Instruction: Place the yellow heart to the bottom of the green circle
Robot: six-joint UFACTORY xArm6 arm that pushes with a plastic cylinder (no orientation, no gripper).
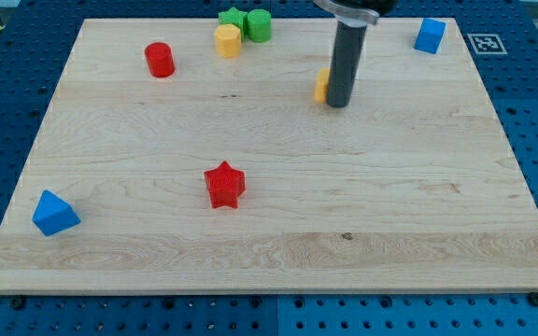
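Observation:
A green circle block (258,24) stands near the board's top edge, left of centre. A green star (233,17) sits just to its left, and a yellow block with flat sides (228,40) lies just below the star, touching it. Another yellow block (321,84) shows only as a sliver at the left side of my rod, so its shape is hidden. My tip (339,104) rests on the board right against that sliver's right side. The tip is lower in the view than the green circle and to its right.
A red cylinder (160,59) stands at the upper left. A blue block (429,35) is at the top right corner. A red star (224,184) lies near the middle. A blue triangular block (55,213) is at the lower left. The wooden board (418,205) lies on a blue perforated table.

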